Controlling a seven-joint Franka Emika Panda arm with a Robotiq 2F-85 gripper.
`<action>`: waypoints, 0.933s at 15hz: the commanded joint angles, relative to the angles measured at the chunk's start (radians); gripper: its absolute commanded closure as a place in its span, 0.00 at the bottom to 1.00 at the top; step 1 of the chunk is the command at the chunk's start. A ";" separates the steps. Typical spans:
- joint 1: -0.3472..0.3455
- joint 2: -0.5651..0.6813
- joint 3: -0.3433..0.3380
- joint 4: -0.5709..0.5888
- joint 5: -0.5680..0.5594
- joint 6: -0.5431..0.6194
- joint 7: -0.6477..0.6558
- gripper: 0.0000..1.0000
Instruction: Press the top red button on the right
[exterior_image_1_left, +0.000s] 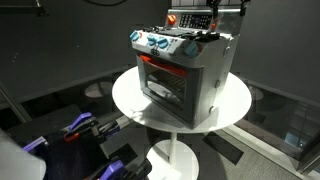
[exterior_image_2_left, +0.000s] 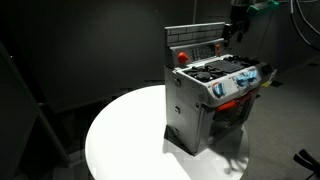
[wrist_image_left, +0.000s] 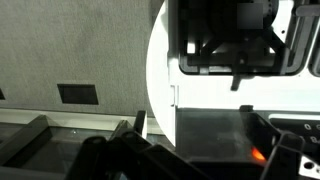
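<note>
A toy stove (exterior_image_1_left: 185, 70) with blue knobs and a red-lit oven front stands on a round white table (exterior_image_1_left: 235, 105); it also shows in an exterior view (exterior_image_2_left: 210, 100). A red button (exterior_image_1_left: 171, 18) sits on its upright back panel and shows again in an exterior view (exterior_image_2_left: 181, 57). My gripper (exterior_image_1_left: 214, 14) hangs at the back panel's right end, close by the red button there, and shows in an exterior view (exterior_image_2_left: 237, 22). In the wrist view my gripper's dark fingers (wrist_image_left: 190, 160) stand apart at the bottom, empty, with an orange-red glow (wrist_image_left: 258, 153) beside them.
The white table top (exterior_image_2_left: 125, 130) has bare room beside the stove. Dark curtains surround the scene. Blue and black equipment (exterior_image_1_left: 75, 130) lies on the floor in front of the table's pedestal.
</note>
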 joint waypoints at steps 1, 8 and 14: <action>0.009 -0.022 -0.004 -0.010 -0.021 -0.032 0.027 0.00; 0.013 -0.018 -0.001 -0.004 -0.018 -0.036 0.023 0.00; 0.018 -0.010 -0.001 0.005 -0.020 -0.030 0.025 0.00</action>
